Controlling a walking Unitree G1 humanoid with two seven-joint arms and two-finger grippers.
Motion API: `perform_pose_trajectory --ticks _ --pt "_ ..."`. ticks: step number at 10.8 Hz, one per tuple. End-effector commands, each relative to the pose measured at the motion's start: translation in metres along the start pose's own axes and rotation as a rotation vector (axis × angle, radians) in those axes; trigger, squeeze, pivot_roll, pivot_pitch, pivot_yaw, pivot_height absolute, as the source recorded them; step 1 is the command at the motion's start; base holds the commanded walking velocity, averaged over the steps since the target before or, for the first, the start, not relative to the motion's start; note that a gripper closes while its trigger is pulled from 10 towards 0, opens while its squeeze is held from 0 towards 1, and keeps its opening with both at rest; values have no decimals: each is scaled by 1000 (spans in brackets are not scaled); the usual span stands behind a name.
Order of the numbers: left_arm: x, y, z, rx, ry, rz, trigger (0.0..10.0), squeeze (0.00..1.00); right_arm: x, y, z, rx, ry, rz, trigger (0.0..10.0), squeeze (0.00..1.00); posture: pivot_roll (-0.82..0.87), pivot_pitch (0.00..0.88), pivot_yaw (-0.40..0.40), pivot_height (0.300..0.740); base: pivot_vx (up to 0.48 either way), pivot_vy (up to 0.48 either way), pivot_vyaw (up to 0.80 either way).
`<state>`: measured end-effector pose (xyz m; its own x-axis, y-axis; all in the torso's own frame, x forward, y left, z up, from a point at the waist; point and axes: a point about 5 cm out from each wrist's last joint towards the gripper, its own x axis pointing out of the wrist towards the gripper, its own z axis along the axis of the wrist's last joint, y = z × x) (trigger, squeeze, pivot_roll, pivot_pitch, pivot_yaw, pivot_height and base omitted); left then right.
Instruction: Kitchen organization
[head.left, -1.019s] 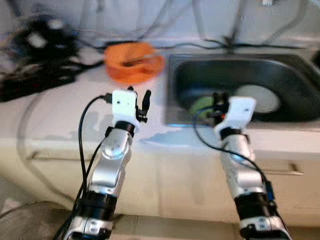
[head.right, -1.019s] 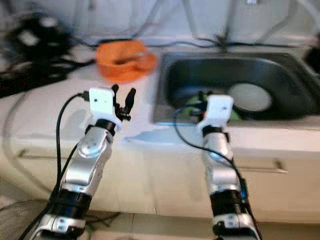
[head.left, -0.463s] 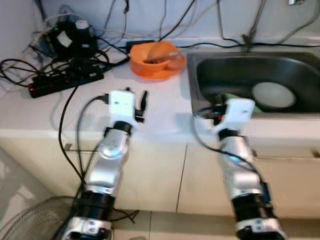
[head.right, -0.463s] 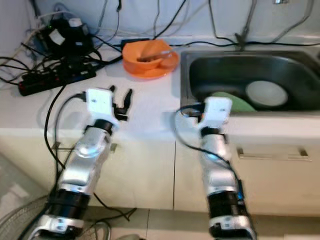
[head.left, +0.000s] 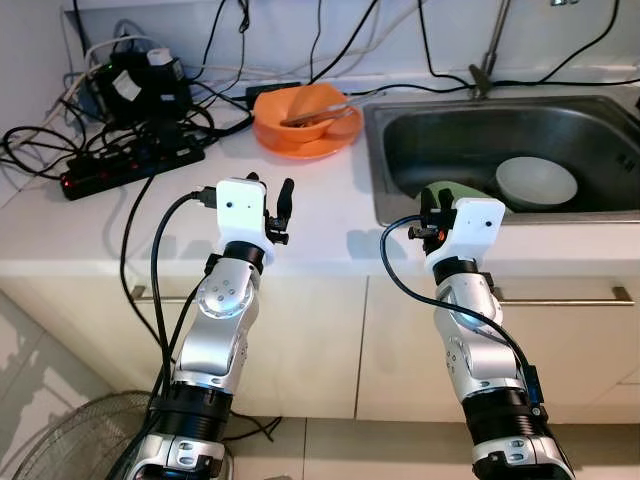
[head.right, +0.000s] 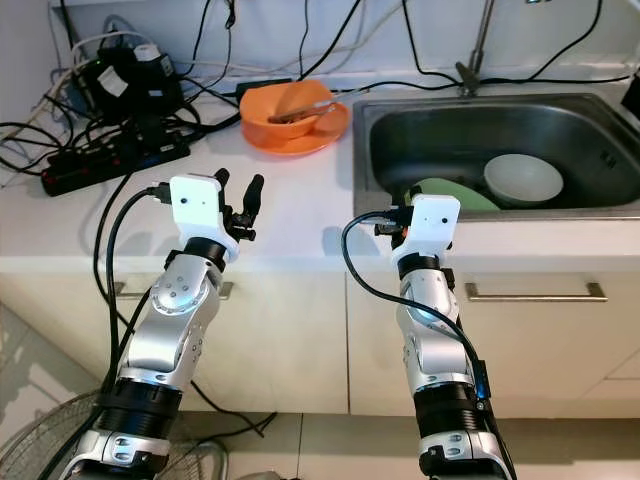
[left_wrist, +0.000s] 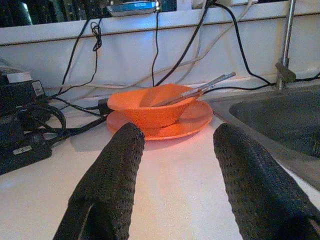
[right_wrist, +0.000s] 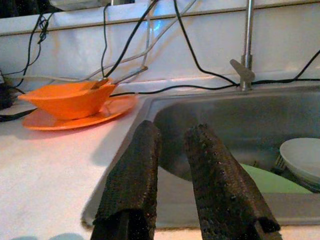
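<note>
Over the bench (head.left: 320, 215), left gripper (head.left: 272, 200) hovers released, fingers spread, facing orange bowl (head.left: 300, 108). Right gripper (head.left: 432, 203) sits at sink (head.left: 400, 150) edge, fingers nearly together, empty.

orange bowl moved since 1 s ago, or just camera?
No. The orange bowl sits on its orange plate left of the sink, as before; the camera moved.

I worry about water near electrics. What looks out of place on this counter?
A power strip and tangled cables lie on the counter beside the sink, with cables draped behind it. Nothing looks spilled or broken.
</note>
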<state>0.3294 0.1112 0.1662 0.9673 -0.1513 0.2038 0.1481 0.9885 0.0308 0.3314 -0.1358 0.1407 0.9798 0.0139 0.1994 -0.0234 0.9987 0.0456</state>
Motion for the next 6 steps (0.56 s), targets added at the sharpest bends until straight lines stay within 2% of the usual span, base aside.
perform_pose_trajectory --ticks 1,6 --pt "2 4 3 5 -15 14 10000 0 2 3 0 -14 6 7 10000 0 48 0 87 740 371 0 0" --pt "4 6 3 11 -7 17 10000 0 5 5 3 -8 -5 6 10000 0 53 0 86 740 384 0 0"
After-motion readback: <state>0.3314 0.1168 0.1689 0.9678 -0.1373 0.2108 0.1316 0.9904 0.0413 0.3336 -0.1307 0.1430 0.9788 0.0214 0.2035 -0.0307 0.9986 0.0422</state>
